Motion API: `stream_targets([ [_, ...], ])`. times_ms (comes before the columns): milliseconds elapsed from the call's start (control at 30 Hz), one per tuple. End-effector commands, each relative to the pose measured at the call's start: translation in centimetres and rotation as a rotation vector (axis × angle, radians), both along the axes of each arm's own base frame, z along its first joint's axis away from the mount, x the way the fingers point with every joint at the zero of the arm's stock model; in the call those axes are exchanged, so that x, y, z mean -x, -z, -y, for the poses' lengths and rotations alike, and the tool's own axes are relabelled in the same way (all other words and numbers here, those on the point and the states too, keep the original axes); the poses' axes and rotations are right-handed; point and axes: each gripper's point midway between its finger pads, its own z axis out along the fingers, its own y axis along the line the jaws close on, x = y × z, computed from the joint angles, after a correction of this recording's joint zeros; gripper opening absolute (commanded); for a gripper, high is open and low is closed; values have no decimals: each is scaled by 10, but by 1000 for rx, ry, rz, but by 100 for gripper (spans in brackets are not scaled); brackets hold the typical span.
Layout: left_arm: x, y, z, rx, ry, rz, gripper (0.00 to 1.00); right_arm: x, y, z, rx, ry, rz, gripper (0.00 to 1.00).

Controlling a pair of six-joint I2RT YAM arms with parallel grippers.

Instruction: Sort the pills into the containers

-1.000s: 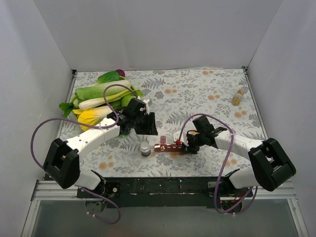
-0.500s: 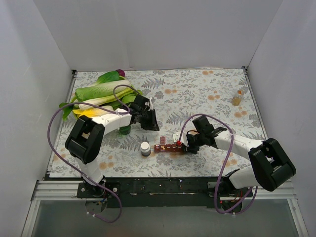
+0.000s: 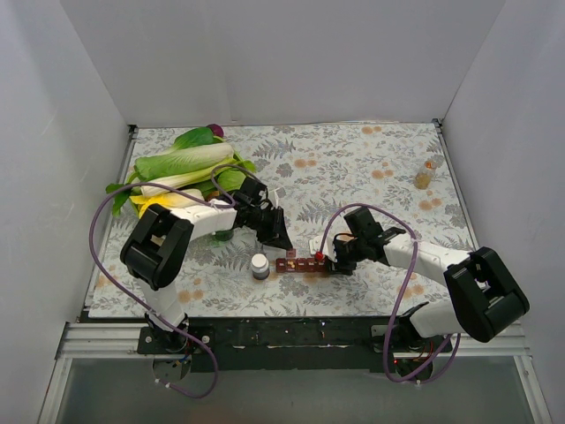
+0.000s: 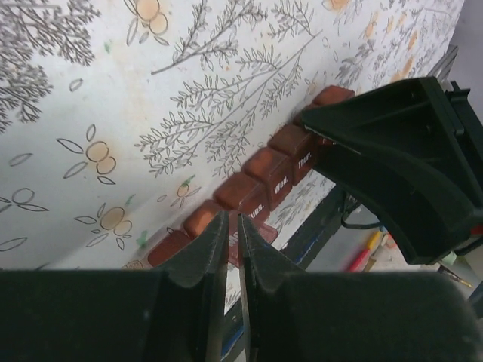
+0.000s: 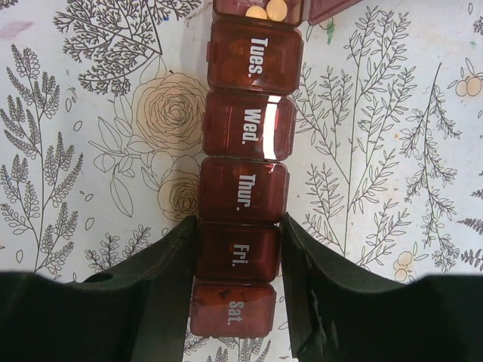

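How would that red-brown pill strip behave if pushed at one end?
Probably stiff: the pill strip looks like hard, glossy plastic. Low and flat, so unlikely to tip. With the right end effector gripping it, it'd probably pivot.

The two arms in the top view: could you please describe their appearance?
The left arm and right arm have white links and bulky black joint housings. The left gripper and right gripper have black wedge-shaped fingers. A purple cable loops along each.

This is a lab-style robot test cell: plain white panels [image 3: 265,62] wall in the table's left, far and right edges. A flower-print cloth [image 3: 353,168] covers the tabletop. A bare aluminium rail [image 3: 97,336] carrying cabled robot arms [image 3: 481,291] runs along the near edge.
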Motion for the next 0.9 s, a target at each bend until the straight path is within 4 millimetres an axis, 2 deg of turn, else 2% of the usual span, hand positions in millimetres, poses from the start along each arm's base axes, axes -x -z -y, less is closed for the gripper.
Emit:
stream_targets([
  [0,20,-22,4,81,74,-4,9,-3,6,5,38,21,-3,37],
  [233,32,-26,2,65,93,-12,9,-6,9,5,54,37,-15,36],
  [433,49,-7,6,6,138,-81,8,-7,10,6,64,48,-18,35],
  [533,51,1,2,-39,133,-101,8,-7,12,7,70,52,-24,35],
  [667,43,10,-4,-120,109,-78,8,-7,12,7,71,55,-25,35],
  [733,38,5,-3,-121,105,-60,8,-8,12,7,71,57,-23,35],
  [867,20,-27,9,-68,90,25,8,-8,12,7,69,56,-23,35],
])
